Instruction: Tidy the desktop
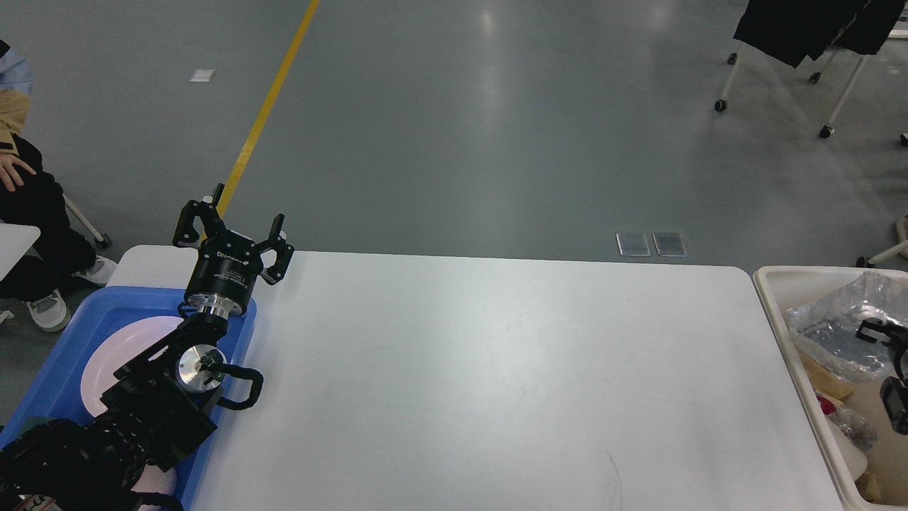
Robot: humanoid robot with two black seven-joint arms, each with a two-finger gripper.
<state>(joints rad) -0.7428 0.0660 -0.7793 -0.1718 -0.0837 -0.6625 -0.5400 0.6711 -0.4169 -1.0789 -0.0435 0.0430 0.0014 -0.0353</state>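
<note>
The white desktop (496, 369) fills the middle of the head view with nothing lying on it. My left gripper (230, 238) is held up over the desktop's far left corner, open and empty. A crumpled silver foil bag (837, 319) lies inside the cream bin (770, 284) off the desktop's right edge. My right gripper (871, 331) shows only as a small dark part at the bag's right side, mostly cut off by the frame edge, so its fingers cannot be told apart.
A blue tray (64, 341) holding a white plate (106, 355) sits at the left, under my left arm. More scraps lie deeper in the bin. A seated person (28, 191) is at the far left; wheeled stands (830, 92) are at the far right.
</note>
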